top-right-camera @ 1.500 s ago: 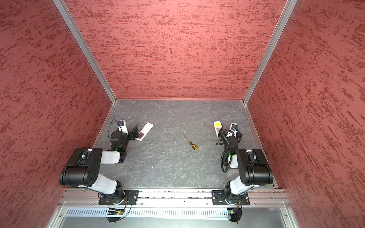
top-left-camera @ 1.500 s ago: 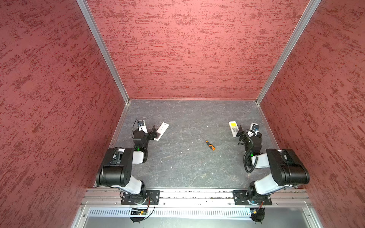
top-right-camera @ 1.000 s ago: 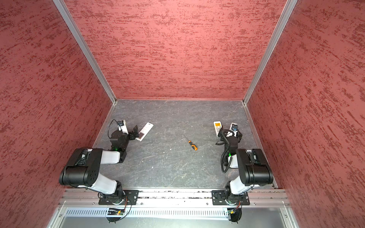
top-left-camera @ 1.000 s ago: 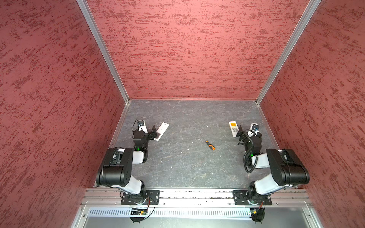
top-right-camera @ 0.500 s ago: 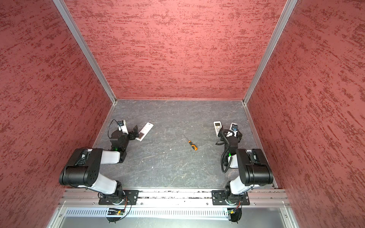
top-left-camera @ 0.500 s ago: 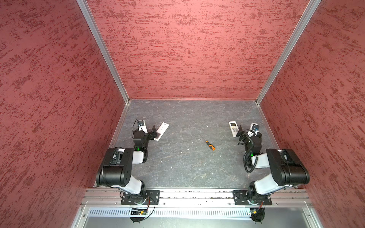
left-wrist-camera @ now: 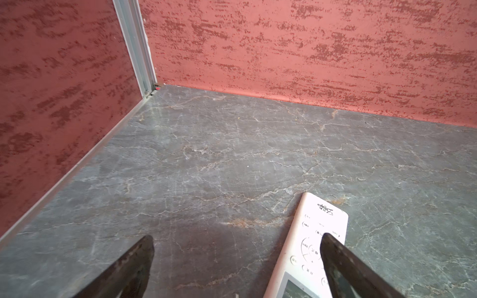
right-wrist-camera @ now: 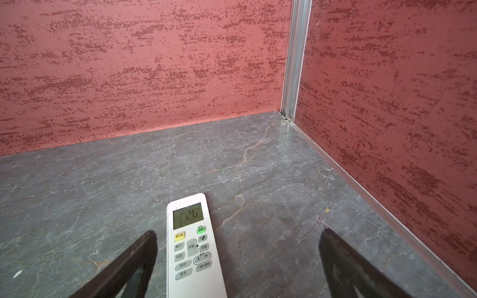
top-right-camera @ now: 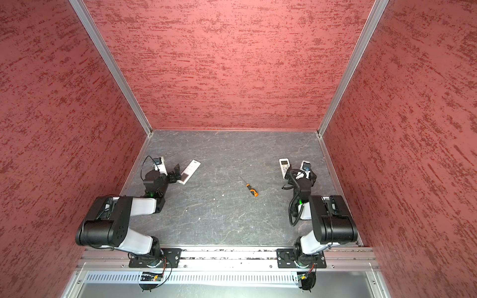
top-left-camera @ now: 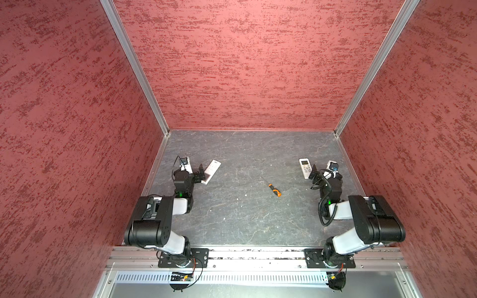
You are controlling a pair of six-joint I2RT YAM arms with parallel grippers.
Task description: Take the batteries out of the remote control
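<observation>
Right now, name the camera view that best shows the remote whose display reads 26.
The right wrist view: the remote fills the foreground, display and buttons readable. In both top views it is only a small white bar. The left wrist view misses it.

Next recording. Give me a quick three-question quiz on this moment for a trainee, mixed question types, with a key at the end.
1. True or false: the left gripper and the right gripper both stand open, holding nothing.
2. Where is the orange-and-black-handled screwdriver? A) in the left gripper. B) lying on the grey marbled table between the two arms. C) leaning on the red wall.
3. Fill in: the white remote control by the right gripper lies buttons up, and its display reads ___.

Key: 1 true; 2 B; 3 26.
</observation>
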